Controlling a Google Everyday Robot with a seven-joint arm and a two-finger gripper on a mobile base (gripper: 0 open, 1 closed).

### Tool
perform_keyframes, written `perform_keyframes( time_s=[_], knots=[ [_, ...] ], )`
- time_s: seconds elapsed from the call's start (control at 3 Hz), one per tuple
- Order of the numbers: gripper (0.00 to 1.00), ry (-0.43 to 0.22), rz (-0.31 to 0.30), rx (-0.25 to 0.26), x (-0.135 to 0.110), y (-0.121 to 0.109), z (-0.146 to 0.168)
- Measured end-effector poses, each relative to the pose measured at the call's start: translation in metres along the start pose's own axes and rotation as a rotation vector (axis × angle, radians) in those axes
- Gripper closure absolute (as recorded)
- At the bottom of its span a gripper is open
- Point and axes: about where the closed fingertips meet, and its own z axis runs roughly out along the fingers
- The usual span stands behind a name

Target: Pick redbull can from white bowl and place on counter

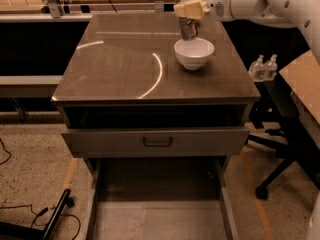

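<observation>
- Your claw (189, 10) is over the right half of the worktop (125, 59). It reaches in from the right on a thick white arm (250, 1) and sits directly above the white bowl (194, 55).
- The claw is closed on the redbull can (188, 30) and has it by the upper part of its body. The tan fingers (194, 7) wrap across the can's front, so the jaws stand only as far apart as the can is wide.
- The can stands upright in that grip. Its shiny top shows just above the fingers, and its silver-and-blue body hangs below them.
- The can's lower end comes down to the line of the bowl's far rim. From this view you cannot tell whether it is clear of the bowl or still dips just inside it.
- The bowl stands upright on its narrow foot on the right half of the worktop. It is between the middle and the right edge and set well back from the front edge.
- The worktop is glossy grey-brown, with a curved streak of light (157, 76) just to the bowl's left.
- Under the worktop a drawer (157, 141) with a small handle is pulled slightly forward. Below it, a lower tray (157, 219) is pulled out much farther toward you.
- To the right of the cabinet, two small clear bottles (264, 66) stand side by side on a dark surface, well apart from the claw and the can.
</observation>
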Motion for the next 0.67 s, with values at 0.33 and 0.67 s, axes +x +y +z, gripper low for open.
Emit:
perform_keyframes(
  time_s=[0.33,0.67],
  knots=[
    [1.0,0.014,-0.027,0.006,-0.033,0.011,0.006],
    [1.0,0.014,-0.002,0.016,-0.044,0.028,0.028]
  ],
)
